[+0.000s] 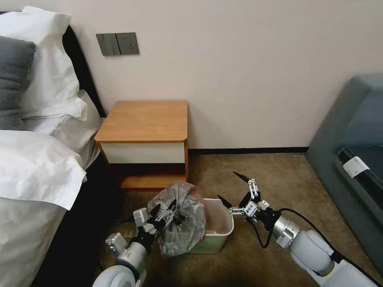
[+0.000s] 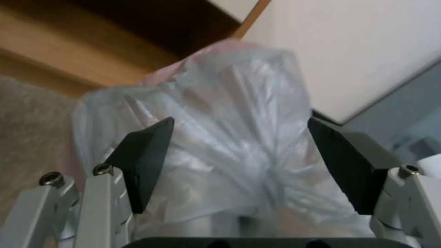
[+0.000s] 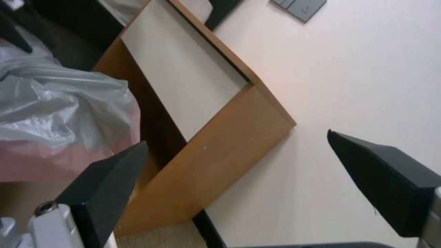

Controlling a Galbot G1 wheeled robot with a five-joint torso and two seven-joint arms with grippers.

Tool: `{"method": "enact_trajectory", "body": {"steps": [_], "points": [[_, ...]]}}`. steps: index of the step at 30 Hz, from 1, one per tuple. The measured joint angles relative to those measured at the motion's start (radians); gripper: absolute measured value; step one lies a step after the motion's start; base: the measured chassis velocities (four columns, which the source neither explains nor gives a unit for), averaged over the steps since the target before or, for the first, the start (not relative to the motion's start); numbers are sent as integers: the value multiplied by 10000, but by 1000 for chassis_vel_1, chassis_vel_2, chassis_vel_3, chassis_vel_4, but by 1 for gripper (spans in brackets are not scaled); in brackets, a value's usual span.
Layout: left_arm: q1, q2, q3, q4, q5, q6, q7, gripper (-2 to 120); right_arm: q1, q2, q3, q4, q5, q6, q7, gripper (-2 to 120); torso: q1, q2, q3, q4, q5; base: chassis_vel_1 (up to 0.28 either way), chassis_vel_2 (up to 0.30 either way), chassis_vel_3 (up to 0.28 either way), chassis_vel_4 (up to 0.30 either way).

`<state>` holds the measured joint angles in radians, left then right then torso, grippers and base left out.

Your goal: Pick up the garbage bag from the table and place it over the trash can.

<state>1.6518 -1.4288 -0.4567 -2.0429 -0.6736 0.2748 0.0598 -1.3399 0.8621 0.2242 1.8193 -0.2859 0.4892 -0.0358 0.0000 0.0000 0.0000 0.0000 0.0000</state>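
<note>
Two claws work low over the carpet, and the bag job is only half done. Farthest left is the bed with its white bedding, well away from either claw and no part of this. Next comes the left gripper, reaching in from the robot's own side with its fingers spread; in the left wrist view the dark fingertips stand either side of a gathered bunch of plastic, and I cannot tell whether they touch it. Bulging up directly ahead of that claw is the garbage bag, crumpled and grey with a pinkish edge, slumped over the left end of the trash can. It sits there, I judge, because one side of its mouth has been brought to the rim while the rest is not yet spread; the can's right end is open and unlined. Beyond both claws, against the wall, stands the table, its wooden top bare, so the pick-up part looks finished. Just right of the can's open end hovers the right gripper, fingers wide apart and holding nothing, pointed past the bag towards the table and wall. Its wrist view shows the bag close beside one fingertip. That pose suggests it is placed to catch the loose edge and draw it across the bare rim.
</note>
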Motion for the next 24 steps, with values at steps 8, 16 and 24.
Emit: {"method": "enact_trajectory", "body": {"steps": [8, 16, 24], "points": [[-108, -141, 122, -62, 629, 595, -655, 77, -91, 68, 45, -34, -9, 111, 19, 100, 0, 0, 0, 0, 0, 0, 0, 0, 0], [-156, -236, 79, -238, 1065, 1117, -1259, 73, -81, 178, 51, -171, -47, 189, 44, 100, 0, 0, 0, 0, 0, 0, 0, 0, 0], [-84, -271, 68, -249, 946, 1144, -1332, 74, -88, 174, 94, -187, -66, 221, 46, 100, 0, 0, 0, 0, 0, 0, 0, 0, 0]]}}
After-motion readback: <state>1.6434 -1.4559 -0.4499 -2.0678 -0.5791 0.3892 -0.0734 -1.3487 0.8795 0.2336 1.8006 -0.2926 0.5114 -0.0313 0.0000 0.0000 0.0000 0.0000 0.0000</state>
